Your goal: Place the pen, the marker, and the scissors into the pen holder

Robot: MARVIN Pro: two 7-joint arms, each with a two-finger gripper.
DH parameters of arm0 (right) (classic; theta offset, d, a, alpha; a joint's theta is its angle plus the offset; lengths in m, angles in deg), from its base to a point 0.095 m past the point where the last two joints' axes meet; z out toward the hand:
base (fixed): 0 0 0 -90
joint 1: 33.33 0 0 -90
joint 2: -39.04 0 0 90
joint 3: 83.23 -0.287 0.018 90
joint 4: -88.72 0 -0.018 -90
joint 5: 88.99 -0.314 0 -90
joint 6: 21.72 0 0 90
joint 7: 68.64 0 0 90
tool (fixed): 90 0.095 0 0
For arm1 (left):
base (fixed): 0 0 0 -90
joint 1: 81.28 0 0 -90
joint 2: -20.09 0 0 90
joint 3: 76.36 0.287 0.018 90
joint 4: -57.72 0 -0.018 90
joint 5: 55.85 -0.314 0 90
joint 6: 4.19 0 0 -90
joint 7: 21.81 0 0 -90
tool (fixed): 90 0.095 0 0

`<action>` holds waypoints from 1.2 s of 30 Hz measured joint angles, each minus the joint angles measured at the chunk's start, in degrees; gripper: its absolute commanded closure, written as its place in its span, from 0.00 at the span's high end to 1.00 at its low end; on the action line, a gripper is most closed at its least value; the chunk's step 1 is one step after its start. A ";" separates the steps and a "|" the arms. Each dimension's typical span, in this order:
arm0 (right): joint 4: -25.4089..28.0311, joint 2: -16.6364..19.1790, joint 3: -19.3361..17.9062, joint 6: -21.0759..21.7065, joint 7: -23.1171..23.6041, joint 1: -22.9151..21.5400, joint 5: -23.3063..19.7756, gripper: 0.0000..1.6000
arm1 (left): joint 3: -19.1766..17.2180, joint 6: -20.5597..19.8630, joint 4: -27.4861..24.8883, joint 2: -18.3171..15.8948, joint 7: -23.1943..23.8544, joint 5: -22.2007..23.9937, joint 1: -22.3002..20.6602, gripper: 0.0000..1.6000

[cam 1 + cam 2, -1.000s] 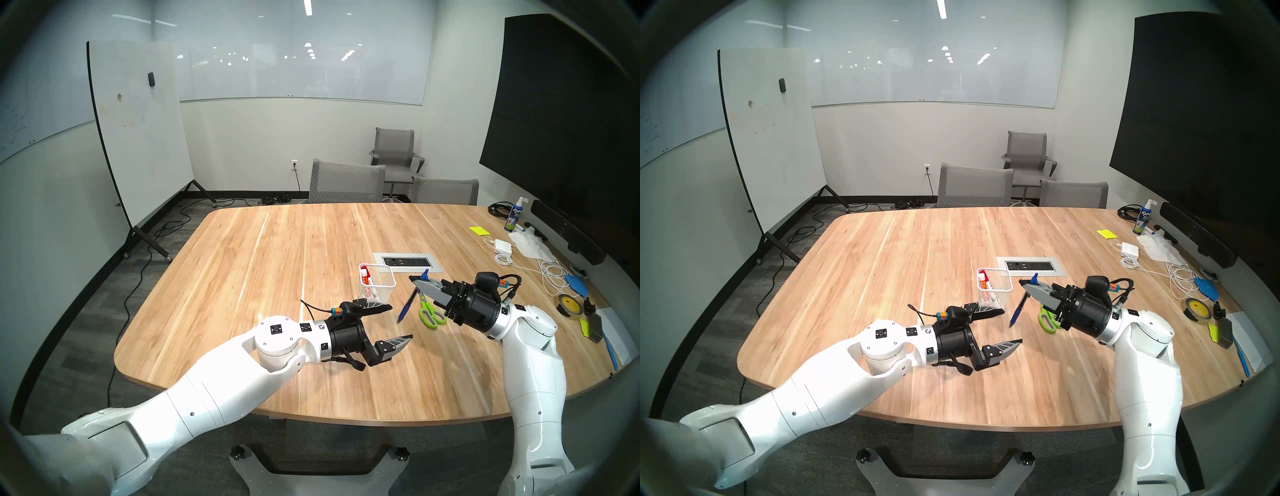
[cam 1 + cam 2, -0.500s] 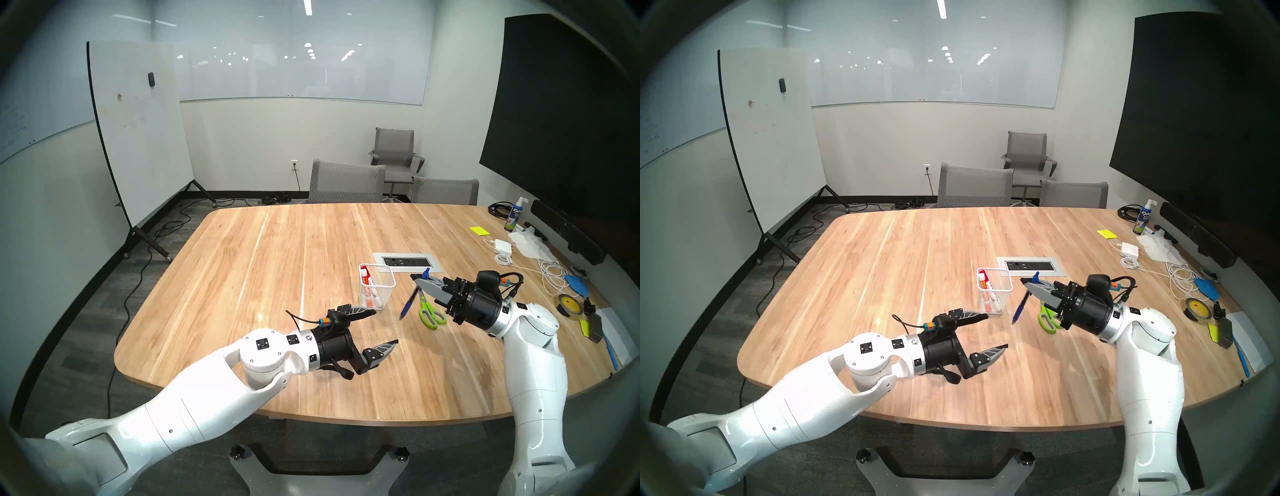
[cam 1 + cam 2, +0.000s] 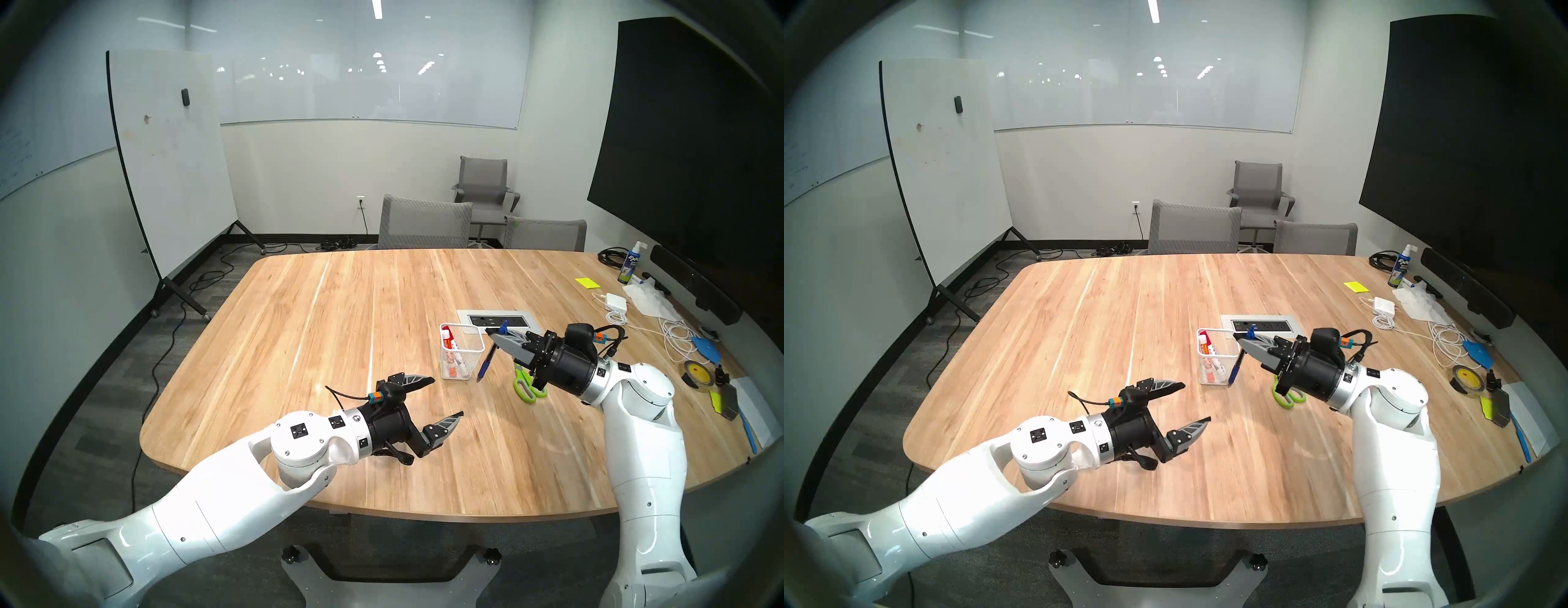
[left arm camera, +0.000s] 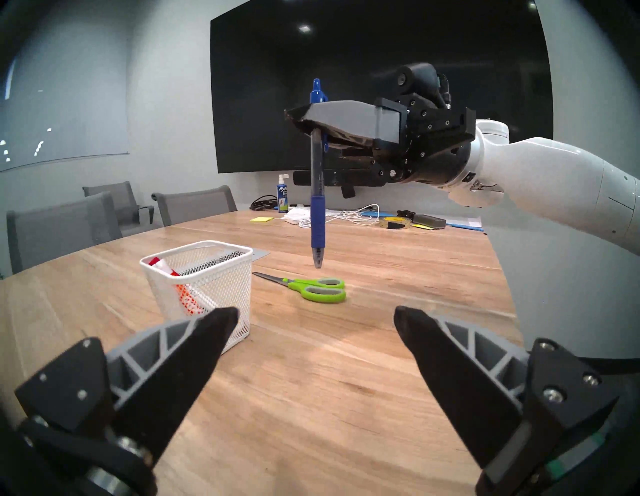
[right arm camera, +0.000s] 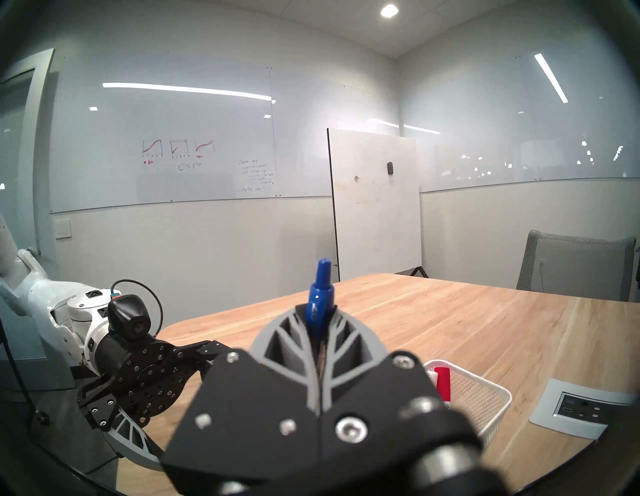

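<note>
My right gripper [image 3: 497, 336] is shut on the blue pen [image 3: 488, 361] near its top. The pen hangs upright, tip down, just right of the white mesh pen holder [image 3: 463, 358]; it shows in the left wrist view [image 4: 317, 194] above the table and in the right wrist view [image 5: 320, 299]. The holder [image 4: 207, 277] holds a white marker with a red cap [image 3: 448, 344]. The green-handled scissors [image 3: 526, 384] lie flat on the table, partly under my right wrist, also in the left wrist view [image 4: 313, 288]. My left gripper [image 3: 445, 399] is open and empty, low over the table in front of the holder.
A power outlet plate [image 3: 498, 321] is set in the table behind the holder. Cables, a charger [image 3: 616, 302], a tape roll [image 3: 695, 372], a spray bottle [image 3: 632, 263] and papers lie along the right edge. Grey chairs [image 3: 424, 223] stand at the far side.
My right gripper has carried the pen left, close to the holder's right side. My left arm has drawn back toward the table's near left, still open.
</note>
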 measured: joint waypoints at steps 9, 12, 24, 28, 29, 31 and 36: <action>1.09 -1.72 2.40 -0.07 -5.01 -2.34 3.66 0.00 | -0.84 -1.45 -0.43 -0.80 -2.01 1.36 1.10 1.00; 1.09 -2.14 3.05 -0.03 -6.39 -3.36 4.63 0.00 | -1.14 -1.85 -0.44 -0.82 -2.63 1.72 1.26 1.00; -1.00 -3.96 5.88 -0.07 -13.77 -7.67 10.43 0.00 | -2.13 -4.08 -0.88 -0.78 -5.36 2.94 1.29 1.00; -3.24 -4.47 6.58 -0.87 -16.09 -8.76 12.45 0.00 | -2.27 -4.58 -1.11 -0.80 -5.94 3.17 1.29 1.00; -3.77 -4.60 6.72 -1.10 -16.65 -9.03 12.91 0.00 | -2.31 -4.63 -1.15 -0.81 -6.06 3.23 1.29 1.00; -4.35 -4.77 6.84 -1.38 -17.28 -9.34 13.45 0.00 | -2.33 -4.64 -1.20 -0.82 -6.20 3.31 1.29 1.00; -5.25 -5.19 6.95 -2.10 -18.77 -10.09 14.69 0.00 | -2.35 -4.61 -1.36 -0.87 -6.60 3.43 1.29 1.00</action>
